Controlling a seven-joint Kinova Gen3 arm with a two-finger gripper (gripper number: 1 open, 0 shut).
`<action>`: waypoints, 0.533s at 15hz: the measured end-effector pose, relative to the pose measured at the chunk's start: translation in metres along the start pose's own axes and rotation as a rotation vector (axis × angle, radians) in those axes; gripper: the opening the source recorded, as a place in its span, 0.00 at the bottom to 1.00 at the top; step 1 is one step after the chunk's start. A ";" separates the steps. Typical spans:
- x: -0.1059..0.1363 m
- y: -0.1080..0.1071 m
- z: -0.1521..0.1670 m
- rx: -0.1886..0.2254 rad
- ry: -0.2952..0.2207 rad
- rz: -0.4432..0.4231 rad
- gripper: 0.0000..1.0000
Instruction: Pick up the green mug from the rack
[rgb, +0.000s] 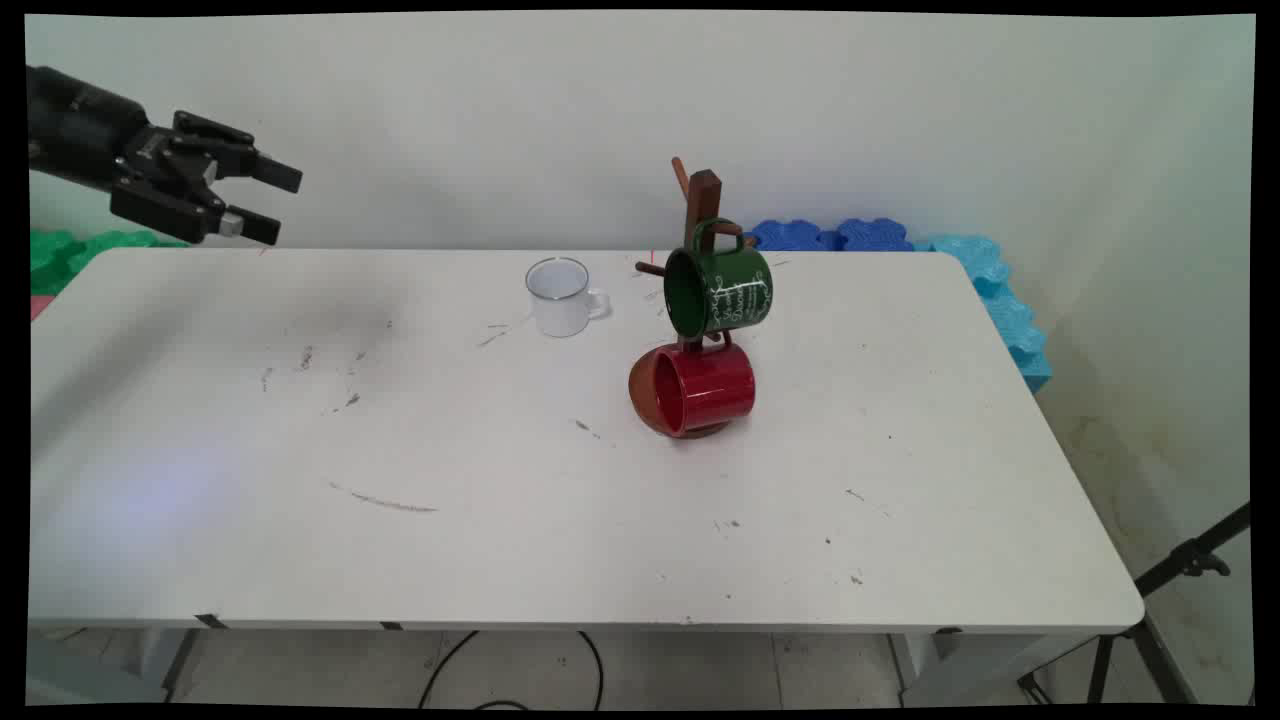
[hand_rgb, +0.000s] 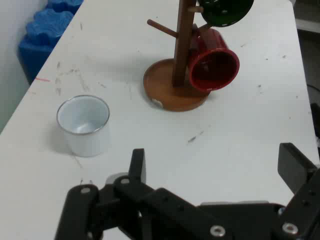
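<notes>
My black gripper (rgb: 272, 202) hangs open and empty high over the table's far left corner, away from every object. A wooden mug tree (rgb: 703, 205) stands at the middle back of the white table (rgb: 500, 480). A green mug (rgb: 720, 290) hangs on an upper peg and a red mug (rgb: 695, 390) hangs low by the round base. A white enamel mug (rgb: 560, 296) stands upright to the left of the tree. In the hand view the white mug (hand_rgb: 84, 125) is nearest my gripper (hand_rgb: 215, 167), with the tree's post (hand_rgb: 182, 45), red mug (hand_rgb: 212, 62) and green mug (hand_rgb: 225, 10) beyond.
Blue foam pieces (rgb: 900, 240) lie behind the table's far right corner and along its right side. Green foam (rgb: 70, 250) sits at the far left. A black tripod (rgb: 1180, 590) stands at the lower right. Cables hang under the table's front edge.
</notes>
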 end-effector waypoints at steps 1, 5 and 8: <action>-0.002 -0.001 0.000 0.004 -0.001 0.001 1.00; -0.001 -0.003 0.007 0.009 -0.002 -0.004 1.00; 0.007 -0.003 0.015 0.004 0.001 -0.013 1.00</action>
